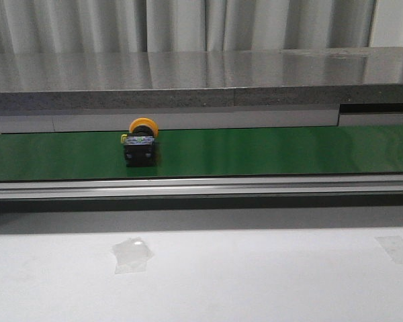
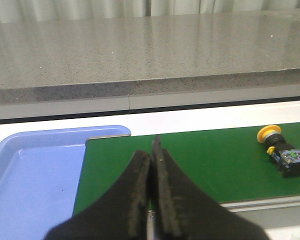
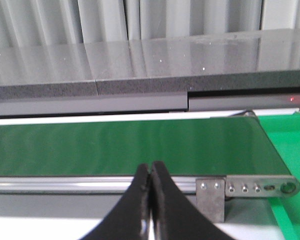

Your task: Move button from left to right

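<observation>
The button (image 1: 140, 142) lies on the green conveyor belt (image 1: 269, 151), left of the middle in the front view, yellow cap toward the back and dark body toward me. It also shows in the left wrist view (image 2: 282, 150), far off to one side of my left gripper (image 2: 152, 150). The left gripper is shut and empty, above the belt's end near a blue tray (image 2: 35, 175). My right gripper (image 3: 150, 170) is shut and empty, over the belt's front rail. Only a sliver of the button is in the right wrist view, at the left edge. Neither gripper shows in the front view.
A grey stone ledge (image 1: 201, 77) runs behind the belt. A metal rail (image 1: 201, 186) fronts the belt, with a white table (image 1: 255, 275) carrying tape patches before it. A bracket (image 3: 250, 189) and a green surface (image 3: 290, 165) lie at the belt's right end.
</observation>
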